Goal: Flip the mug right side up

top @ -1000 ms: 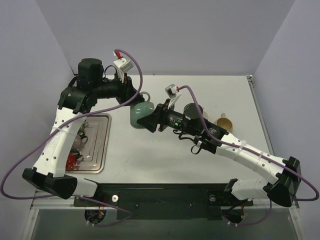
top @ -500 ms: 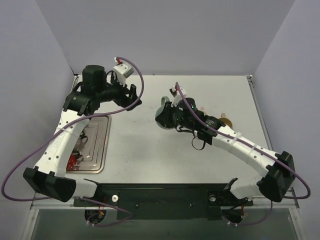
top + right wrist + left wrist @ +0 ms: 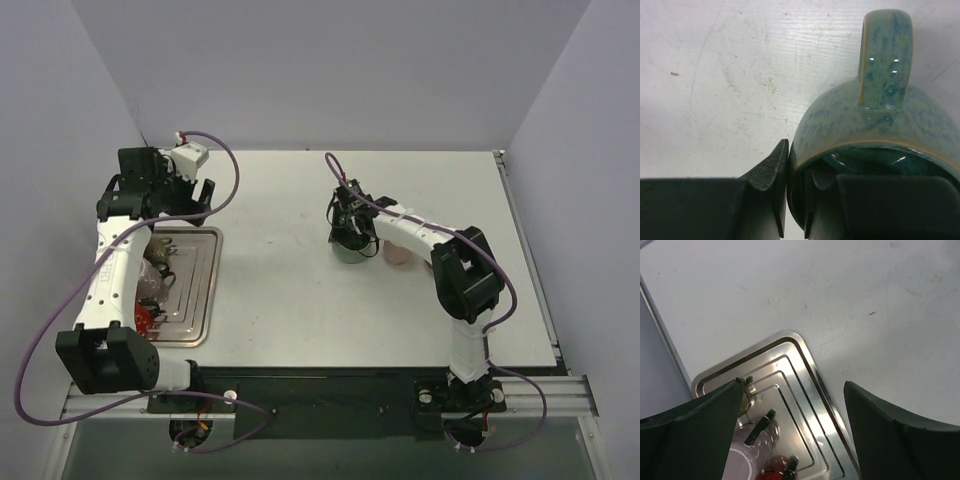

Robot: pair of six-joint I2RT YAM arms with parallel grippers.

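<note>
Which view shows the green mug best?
Right wrist view: the mug fills much of the frame's right half, handle and rim clear, jaws clamped on its wall. The top view shows it small, partly hidden; left wrist view misses it.

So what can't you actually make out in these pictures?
- Top view: the right gripper covers most of the mug; its handle does not show.
- Right wrist view: the gripper and the bottom edge hide the mug's base, so whether it rests on the table is unclear.
- Left wrist view: the left gripper and the bottom edge cut off the things in the tray.
</note>
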